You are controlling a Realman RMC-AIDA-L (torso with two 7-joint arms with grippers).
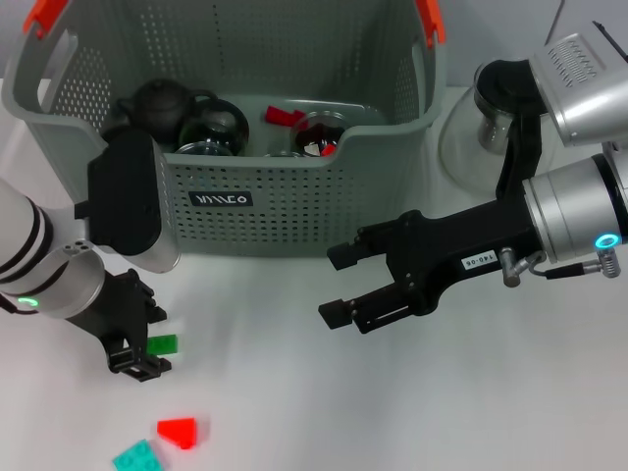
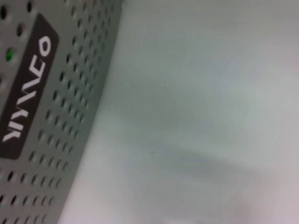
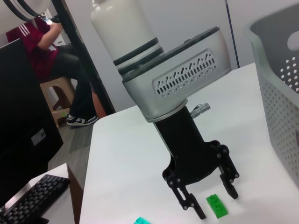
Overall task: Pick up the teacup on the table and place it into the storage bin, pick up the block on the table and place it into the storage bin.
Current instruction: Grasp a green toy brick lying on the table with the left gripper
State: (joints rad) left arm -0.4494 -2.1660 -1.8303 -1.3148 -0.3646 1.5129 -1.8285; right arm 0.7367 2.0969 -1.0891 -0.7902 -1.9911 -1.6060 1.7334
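Observation:
The storage bin (image 1: 294,206) stands at the back of the table; its labelled wall (image 2: 56,116) fills one side of the left wrist view. Inside it sit a glass teacup (image 1: 319,135) and a black teapot (image 1: 162,103). A green block (image 1: 164,344) lies on the table in front of the bin's left end. My left gripper (image 1: 145,341) points down at it, open. In the right wrist view the green block (image 3: 217,205) lies between the left gripper's (image 3: 210,198) spread fingers. My right gripper (image 1: 334,286) hovers open and empty in front of the bin.
A red block (image 1: 179,432) and a teal block (image 1: 137,457) lie near the front left edge. A clear glass pot (image 1: 481,118) stands behind my right arm. White table (image 1: 392,412) stretches in front. A keyboard (image 3: 32,198) sits beyond the table's edge.

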